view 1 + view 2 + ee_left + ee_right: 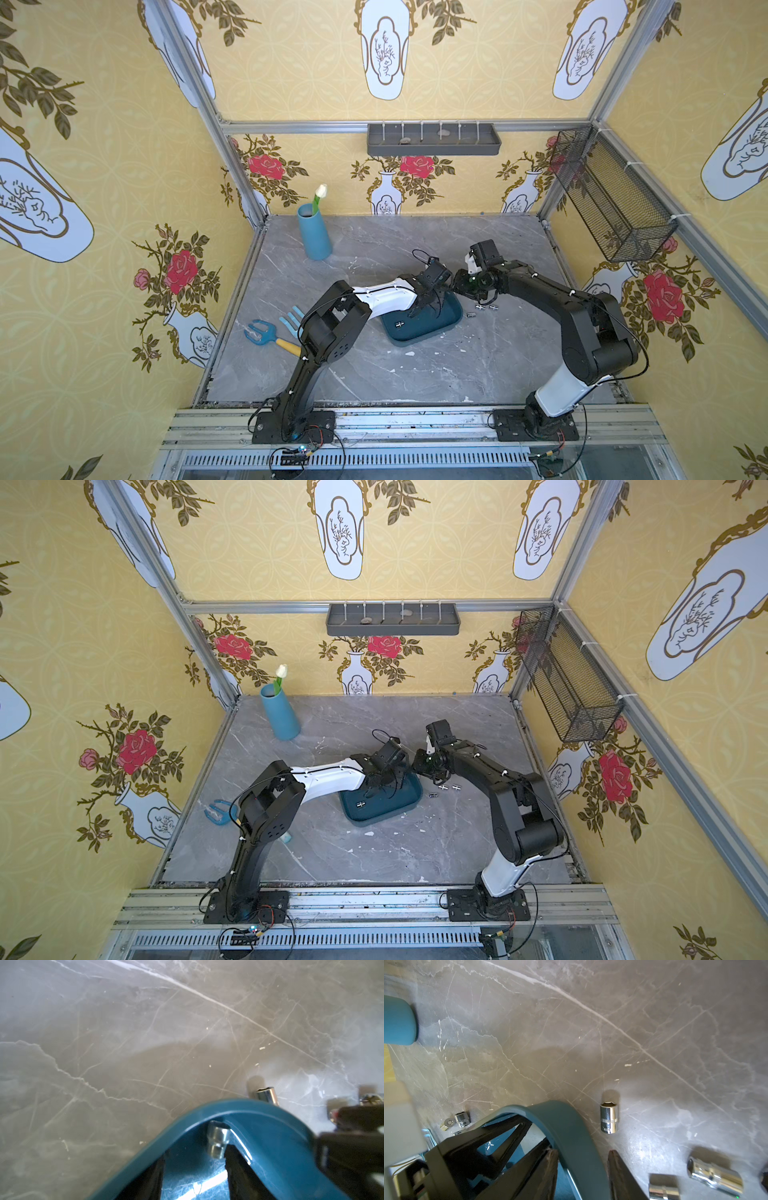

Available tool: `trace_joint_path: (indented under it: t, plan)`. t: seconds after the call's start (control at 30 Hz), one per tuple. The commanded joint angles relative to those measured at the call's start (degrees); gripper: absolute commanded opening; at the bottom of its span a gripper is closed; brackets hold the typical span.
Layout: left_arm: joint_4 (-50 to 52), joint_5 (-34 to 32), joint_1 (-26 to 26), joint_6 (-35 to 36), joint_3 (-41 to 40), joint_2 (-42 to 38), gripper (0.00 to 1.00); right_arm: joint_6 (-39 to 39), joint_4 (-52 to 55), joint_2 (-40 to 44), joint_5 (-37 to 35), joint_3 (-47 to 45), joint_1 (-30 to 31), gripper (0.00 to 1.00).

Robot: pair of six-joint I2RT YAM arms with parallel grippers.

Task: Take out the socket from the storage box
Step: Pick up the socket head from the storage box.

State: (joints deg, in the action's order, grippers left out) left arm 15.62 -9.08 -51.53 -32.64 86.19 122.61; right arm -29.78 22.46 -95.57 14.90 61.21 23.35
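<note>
The storage box (446, 318) is a dark teal tub in the middle of the marble table, seen in both top views (409, 798). A chrome socket (400, 324) lies on its floor. Another socket (218, 1140) sits in a corner of the storage box (270, 1132). My left gripper (195, 1153) is down inside the box, open, with one fingertip (228, 1152) right beside that corner socket. My right gripper (583, 1152) straddles the box's wall (571, 1126), one finger inside and one outside, part open.
Three loose sockets (482, 308) lie on the table just right of the box, also in the right wrist view (609, 1118). A blue vase with a white tulip (314, 232) stands at the back left. Garden hand tools (259, 332) lie left, partly under my left arm.
</note>
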Motion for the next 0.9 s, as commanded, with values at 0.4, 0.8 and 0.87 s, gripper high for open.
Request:
trace_joint_path:
  t: [0.4,0.8,0.87]
  plan:
    - [-7.15,3.32,0.05,6.05,-0.95,2.0,0.51,-0.82,0.13,0.03,1.1,-0.16,0.2,0.42]
    - [-8.17,1.86,0.06,7.23,-0.6,3.81,0.22,-1.23,0.18,0.4,1.37,-0.21,0.55,0.39]
    - [-8.21,1.68,0.09,7.24,-1.14,3.14,0.18,-1.19,0.3,0.61,1.06,-0.18,0.55,0.39]
